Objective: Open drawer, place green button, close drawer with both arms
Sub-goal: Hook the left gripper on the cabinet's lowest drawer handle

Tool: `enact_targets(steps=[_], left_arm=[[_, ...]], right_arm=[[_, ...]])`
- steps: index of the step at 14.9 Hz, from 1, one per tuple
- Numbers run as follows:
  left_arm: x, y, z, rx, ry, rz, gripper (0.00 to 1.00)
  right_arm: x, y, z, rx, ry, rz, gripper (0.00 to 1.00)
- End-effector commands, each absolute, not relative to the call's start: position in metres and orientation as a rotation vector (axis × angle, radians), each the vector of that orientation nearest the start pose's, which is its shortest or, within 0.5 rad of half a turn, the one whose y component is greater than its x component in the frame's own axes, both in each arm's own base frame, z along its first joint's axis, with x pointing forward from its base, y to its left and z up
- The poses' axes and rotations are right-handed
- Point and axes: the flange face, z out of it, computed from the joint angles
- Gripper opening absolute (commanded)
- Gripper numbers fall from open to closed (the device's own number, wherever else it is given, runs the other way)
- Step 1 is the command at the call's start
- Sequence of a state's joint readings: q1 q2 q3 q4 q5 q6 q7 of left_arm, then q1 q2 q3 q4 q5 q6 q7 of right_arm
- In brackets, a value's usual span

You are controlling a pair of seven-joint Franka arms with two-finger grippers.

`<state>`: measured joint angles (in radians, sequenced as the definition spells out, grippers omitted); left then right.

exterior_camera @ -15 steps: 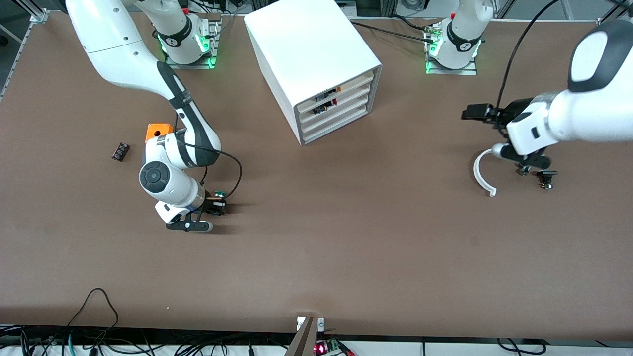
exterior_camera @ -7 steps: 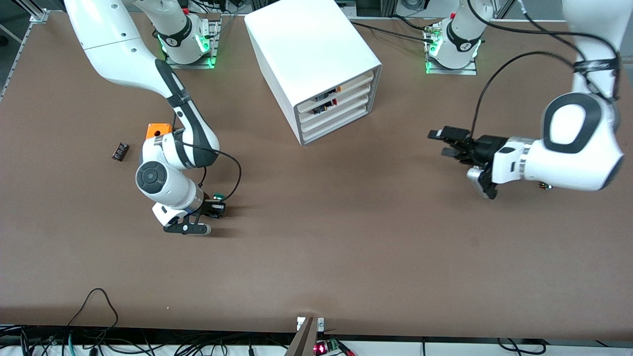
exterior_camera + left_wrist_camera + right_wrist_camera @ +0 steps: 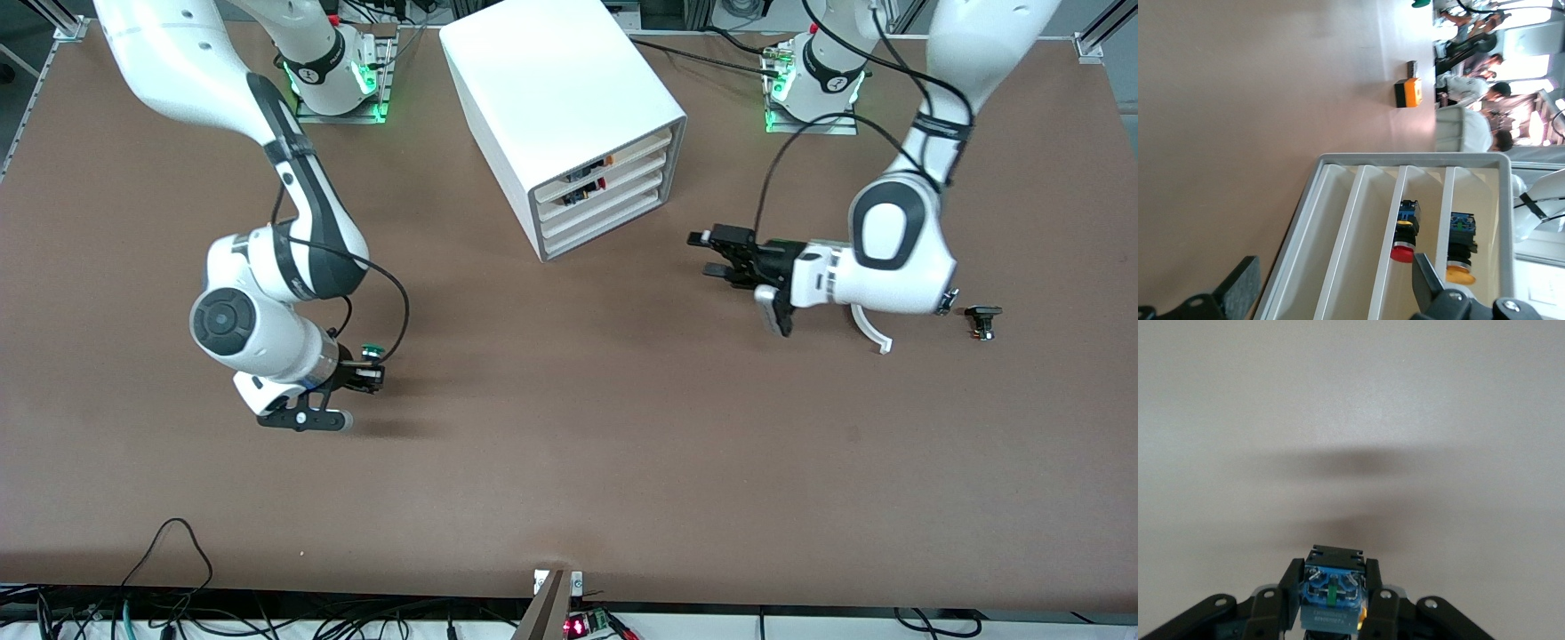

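Front view: white cabinet (image 3: 569, 116) stands mid-surface, all four drawer fronts flush; the third one down, the drawer (image 3: 600, 211), is not yet pulled out.
Right gripper: right gripper (image 3: 366, 376) hangs low over the brown surface (image 3: 569, 462) toward the right arm's end, pressed together on the button (image 3: 371, 353).
Button: green cap shows above the fingers in the front view; the right wrist view shows its blue base (image 3: 1331, 595) pinched between the two pads, clear of the surface.
Left gripper: left gripper (image 3: 725, 255) is spread wide and empty, in the air in front of the cabinet, pointed at the drawer fronts.
Left wrist view: drawer fronts fill the lower part of the frame, the two upper ones showing red and yellow capped parts.
Step in hand: likely the approach to open the drawer, with the button carried ready.
Next move: left gripper needs to reach the third front, catch its edge and pull straight out; right arm then brings the button over the tray.
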<state>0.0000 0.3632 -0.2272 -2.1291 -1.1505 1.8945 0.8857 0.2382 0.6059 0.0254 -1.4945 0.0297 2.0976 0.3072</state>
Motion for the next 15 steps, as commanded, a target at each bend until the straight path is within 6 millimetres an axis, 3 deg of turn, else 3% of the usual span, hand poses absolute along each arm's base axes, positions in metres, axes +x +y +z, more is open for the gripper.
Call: enact_targets(steps=[1, 4, 7, 9, 13, 15], left_arm=[[0.465, -0.205, 0.219, 1.940, -0.330, -0.125, 1.00], [0.438, -0.221, 0.194, 1.890, -0.298, -0.102, 1.00], [0.422, -0.230, 0.166, 1.847, -0.285, -0.099, 0.99], [0.414, -0.232, 0.148, 1.822, -0.320, -0.074, 0.85], [0.387, -0.246, 0.121, 1.762, -0.316, -0.042, 0.73], [0.375, -0.251, 0.113, 1.746, -0.304, -0.055, 0.58]], right_arm=[[0.676, 0.180, 0.353, -3.100, 0.128, 0.072, 0.00], [0.665, 0.175, 0.372, -3.115, 0.186, 0.156, 0.00], [0.670, 0.184, 0.416, -3.111, 0.270, 0.173, 0.00], [0.672, 0.185, 0.430, -3.113, 0.316, 0.194, 0.00], [0.668, 0.194, 0.446, -3.106, 0.403, 0.223, 0.00], [0.665, 0.205, 0.454, -3.099, 0.469, 0.221, 0.00]])
